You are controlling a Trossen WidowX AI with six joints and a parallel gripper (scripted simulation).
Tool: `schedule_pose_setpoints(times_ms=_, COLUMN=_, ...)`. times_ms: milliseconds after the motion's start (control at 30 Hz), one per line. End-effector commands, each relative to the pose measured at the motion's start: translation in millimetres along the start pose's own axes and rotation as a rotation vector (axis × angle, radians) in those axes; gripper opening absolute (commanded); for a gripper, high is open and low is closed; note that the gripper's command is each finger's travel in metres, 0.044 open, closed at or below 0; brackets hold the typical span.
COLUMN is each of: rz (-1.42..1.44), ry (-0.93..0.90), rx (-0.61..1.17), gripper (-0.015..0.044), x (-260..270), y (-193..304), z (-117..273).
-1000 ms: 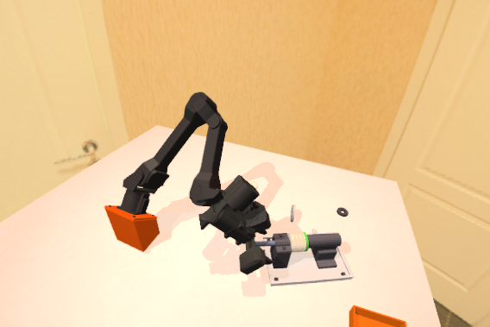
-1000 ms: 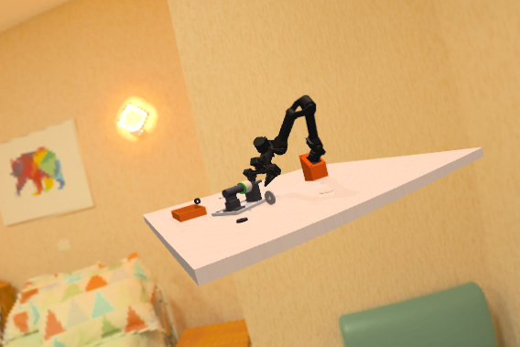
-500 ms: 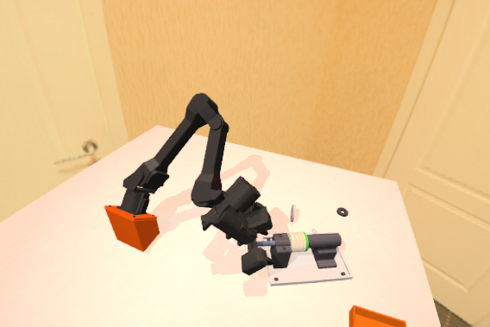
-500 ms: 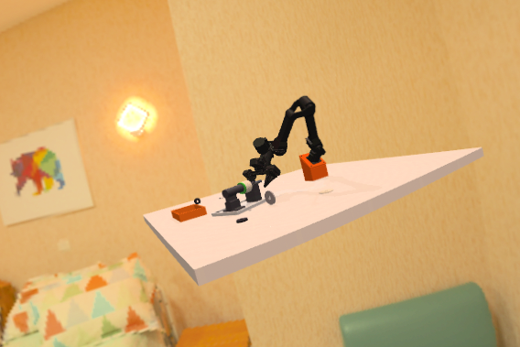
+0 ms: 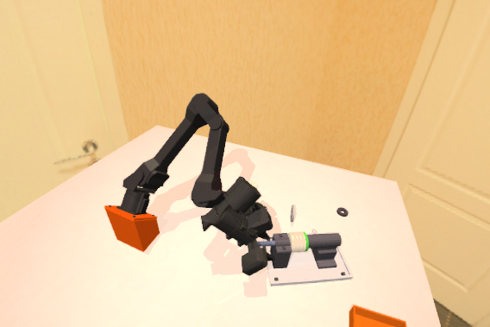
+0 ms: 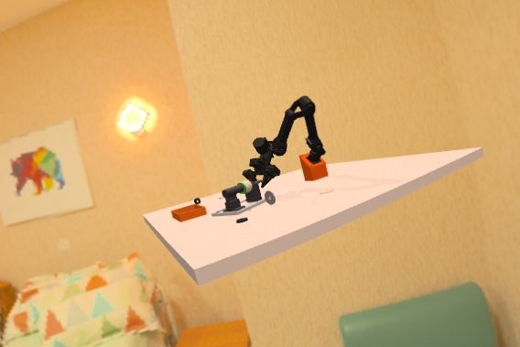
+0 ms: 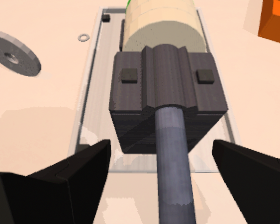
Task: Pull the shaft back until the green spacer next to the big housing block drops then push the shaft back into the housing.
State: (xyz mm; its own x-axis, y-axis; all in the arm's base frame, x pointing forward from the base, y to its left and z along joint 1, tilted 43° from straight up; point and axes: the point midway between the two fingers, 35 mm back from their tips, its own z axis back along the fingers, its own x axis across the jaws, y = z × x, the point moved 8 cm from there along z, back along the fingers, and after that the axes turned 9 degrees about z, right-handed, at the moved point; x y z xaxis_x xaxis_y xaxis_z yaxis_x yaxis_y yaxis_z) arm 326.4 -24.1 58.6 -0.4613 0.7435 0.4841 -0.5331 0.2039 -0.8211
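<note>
The shaft (image 5: 264, 243) (image 7: 173, 165) sticks out of the near dark support block (image 5: 281, 257) (image 7: 126, 95). Cream spacers (image 5: 298, 242) (image 7: 163, 37) sit between that block and the dark cylindrical housing (image 5: 325, 240) (image 6: 232, 192). The green spacer (image 5: 307, 242) is at the housing end of the cream ones, against the housing; only a sliver shows in the wrist view. The shaft inside the spacers is hidden. My gripper (image 5: 268, 246) (image 7: 162, 146) is open, with one finger on each side of the shaft and gaps to both in the wrist view.
The fixture stands on a pale base plate (image 5: 312, 279). A grey disc (image 5: 292, 214) (image 6: 270, 197) (image 7: 16, 57) stands beside it. A black ring (image 5: 346, 213) (image 6: 242, 220) lies behind the fixture. An orange tray (image 5: 380, 318) (image 6: 189, 213) (image 7: 277, 27) is off to the other side.
</note>
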Motion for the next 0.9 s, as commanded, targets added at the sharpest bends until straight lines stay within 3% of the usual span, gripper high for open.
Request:
schedule_pose_setpoints(times_ms=0, rz=0.000, ry=0.000, rx=0.000, gripper=0.0204, x=0.1, y=0.1, z=0.1)
schedule_pose_setpoints(times_ms=233, rz=0.000, ry=0.000, rx=0.000, gripper=0.0020, x=0.1, y=0.1, z=0.1)
schedule_pose_setpoints(times_ms=867, rz=-0.002, ry=0.004, rx=-0.001, gripper=0.0000, x=1.3, y=5.8, z=5.6)
